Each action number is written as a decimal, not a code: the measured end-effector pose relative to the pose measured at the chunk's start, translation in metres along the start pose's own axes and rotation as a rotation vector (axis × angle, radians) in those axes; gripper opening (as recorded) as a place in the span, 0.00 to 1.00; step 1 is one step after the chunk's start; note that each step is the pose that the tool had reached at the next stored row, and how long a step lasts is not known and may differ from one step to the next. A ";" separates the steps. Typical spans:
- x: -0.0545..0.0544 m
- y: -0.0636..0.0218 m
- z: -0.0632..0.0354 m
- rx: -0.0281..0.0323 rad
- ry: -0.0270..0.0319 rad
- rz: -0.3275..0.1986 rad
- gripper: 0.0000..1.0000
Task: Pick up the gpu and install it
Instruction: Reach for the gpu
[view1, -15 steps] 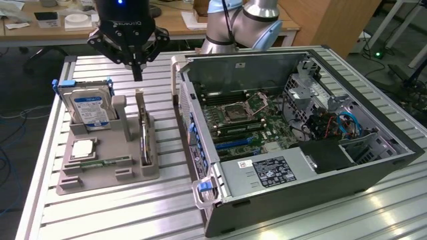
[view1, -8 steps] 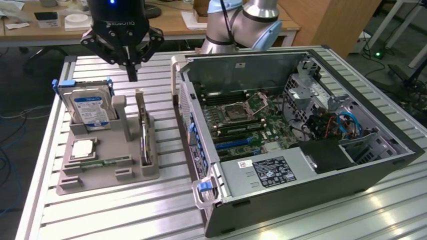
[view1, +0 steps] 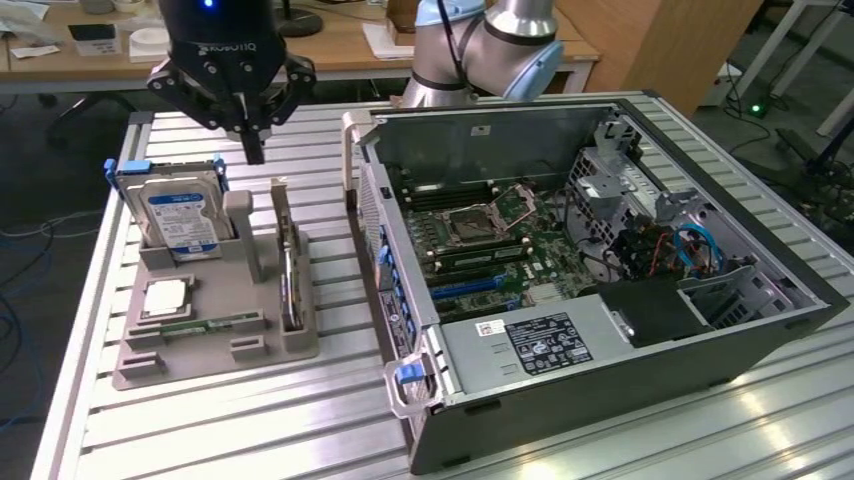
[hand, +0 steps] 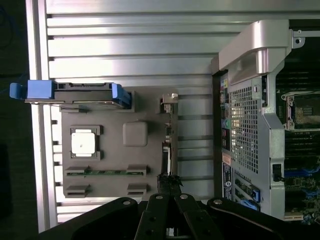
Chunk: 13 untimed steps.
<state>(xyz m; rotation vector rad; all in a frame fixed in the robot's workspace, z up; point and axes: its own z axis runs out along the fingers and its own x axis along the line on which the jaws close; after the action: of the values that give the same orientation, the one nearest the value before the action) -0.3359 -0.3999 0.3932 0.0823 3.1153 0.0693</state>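
My gripper (view1: 254, 150) was pinched fully shut, its two fingers pressed together on nothing, and it hung in the air over the gpu's side of the grey holder (view1: 180, 368). Nearest below me stood the one gpu (view1: 286, 268), untouched, set on its long edge in a slot along the side of the holder that faces the computer case (view1: 641, 370). In the wrist view my fingertips lay in line with that thin edge. In the same holder I counted three other parts. One hard drive (view1: 180, 215) stood upright with two blue clips (hand: 40, 90) at its ends. One square processor chip (view1: 163, 297) lay flat, and one narrow green memory stick (view1: 211, 322) rested across two small lugs. A single rounded grey post (view1: 240, 215) rose between the hard drive and the gpu. The holder sat on the slatted metal table (view1: 267, 430). Farther off, at the exterior view's right, the one computer case lay on its side with its panel off, its motherboard (view1: 494, 235) showing. Beyond that stood my arm (view1: 514, 30) and one wooden desk (view1: 334, 48)
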 end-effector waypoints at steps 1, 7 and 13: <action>0.001 -0.0001 0.0000 0.0001 0.0000 0.000 0.11; 0.006 -0.0004 -0.0001 0.0000 0.0000 0.000 0.11; 0.009 -0.0007 -0.0002 -0.0001 0.0000 -0.001 0.11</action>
<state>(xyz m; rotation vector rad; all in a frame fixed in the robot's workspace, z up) -0.3446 -0.4001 0.3932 0.0809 3.1153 0.0693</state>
